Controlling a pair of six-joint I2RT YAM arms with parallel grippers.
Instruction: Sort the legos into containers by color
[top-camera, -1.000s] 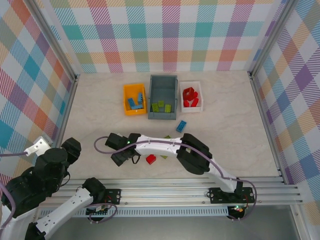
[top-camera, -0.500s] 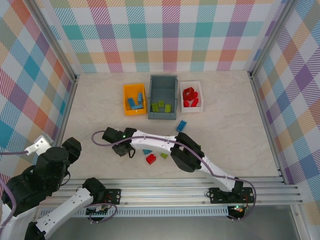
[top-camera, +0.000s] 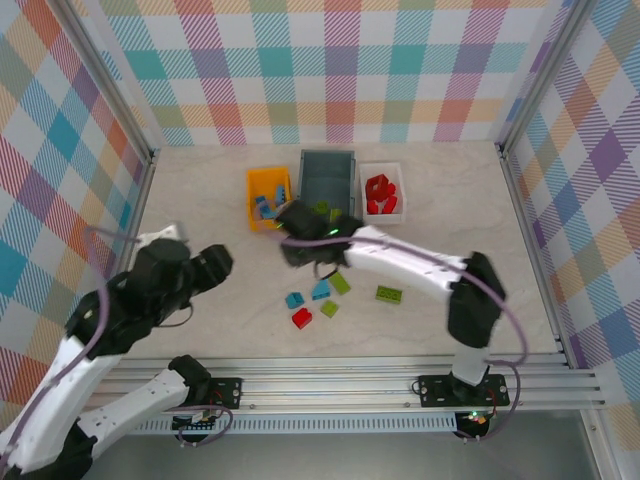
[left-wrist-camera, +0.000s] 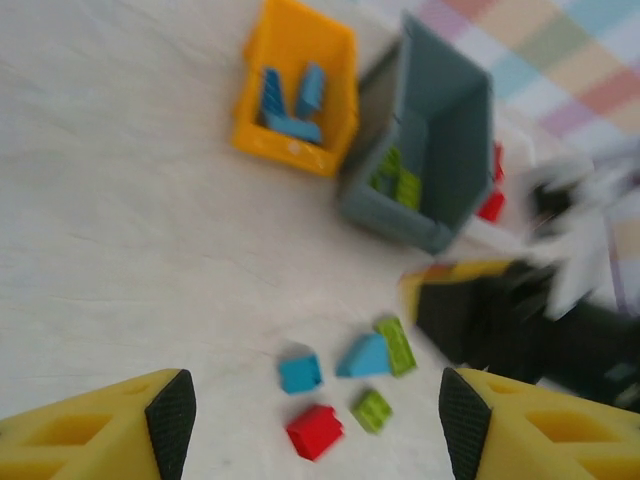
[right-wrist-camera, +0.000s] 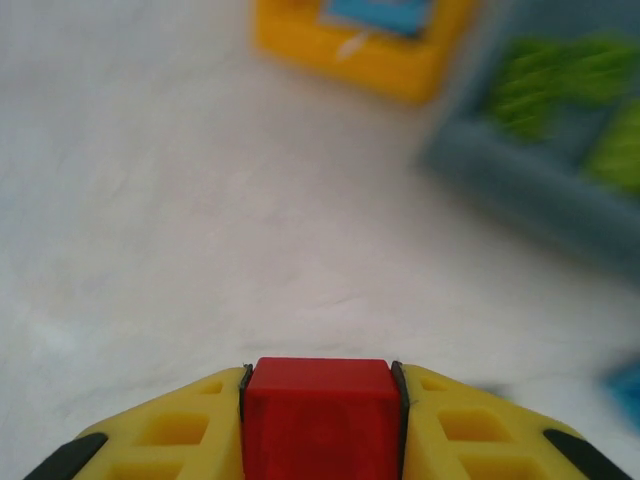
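Note:
My right gripper (right-wrist-camera: 320, 405) is shut on a red lego (right-wrist-camera: 320, 395) and hangs above the table just in front of the containers (top-camera: 300, 240). These are an orange bin (top-camera: 269, 197) with blue legos, a grey-blue bin (top-camera: 327, 180) with green ones and a white tray (top-camera: 382, 192) with red ones. My left gripper (left-wrist-camera: 318, 425) is open and empty. It hovers at the left (top-camera: 220, 262), above the table. Loose on the table are a red lego (top-camera: 301, 318), three blue legos (top-camera: 295, 299) (top-camera: 321, 291) and green legos (top-camera: 340, 282) (top-camera: 328, 308) (top-camera: 389, 294).
The right forearm (top-camera: 400, 262) crosses the table diagonally behind the loose bricks. Metal frame posts and checked walls close in the left, right and far sides. A rail (top-camera: 350, 375) runs along the near edge.
My right gripper has shut on a red lego at the near left, then swung up and right toward the containers. The left arm has come in from the left corner.

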